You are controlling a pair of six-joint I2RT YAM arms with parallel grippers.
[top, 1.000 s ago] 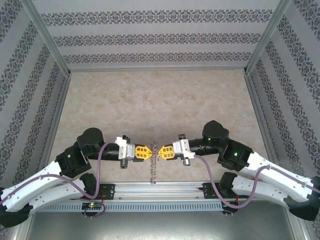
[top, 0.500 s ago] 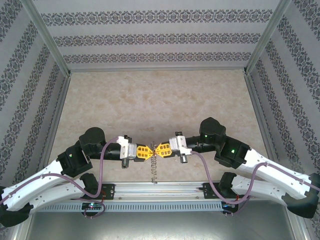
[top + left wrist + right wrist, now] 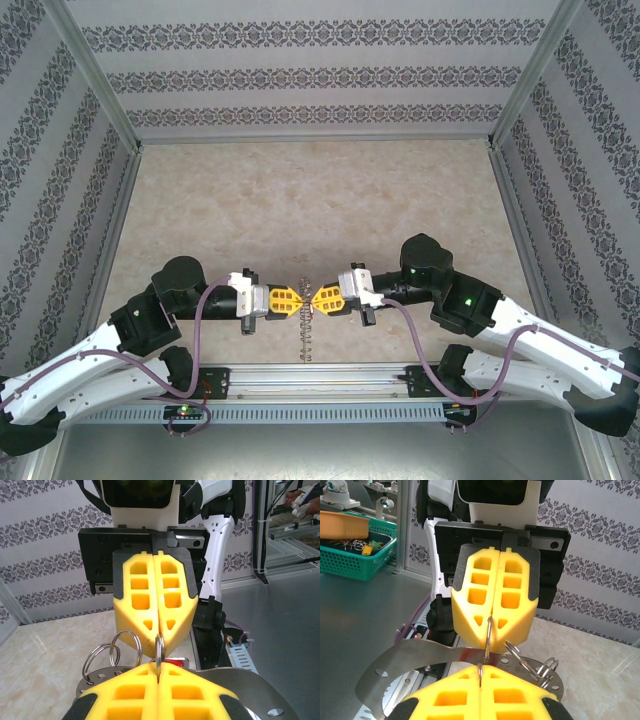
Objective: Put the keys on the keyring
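The keyring [image 3: 308,335] hangs edge-on between the two arms. In the wrist views it is a flat grey metal band [image 3: 280,690] [image 3: 405,665] with holes that carry small split rings [image 3: 112,652]. My left gripper [image 3: 300,301] [image 3: 160,667] is shut on one of those split rings, which stands upright between its yellow fingers. My right gripper [image 3: 316,299] [image 3: 487,669] faces it tip to tip and is shut on a thin silver piece. The key's red head [image 3: 179,661] peeks out just below the right gripper's tip; its blade is hidden.
An aluminium rail [image 3: 320,380] and both arm bases run along the table's near edge. Patterned walls with metal posts [image 3: 95,80] close the other three sides. A green basket [image 3: 355,550] stands off the table behind the left arm.
My right gripper has moved left, closing the gap until its tip nearly touches the left gripper's at the keyring. The left gripper has barely shifted.
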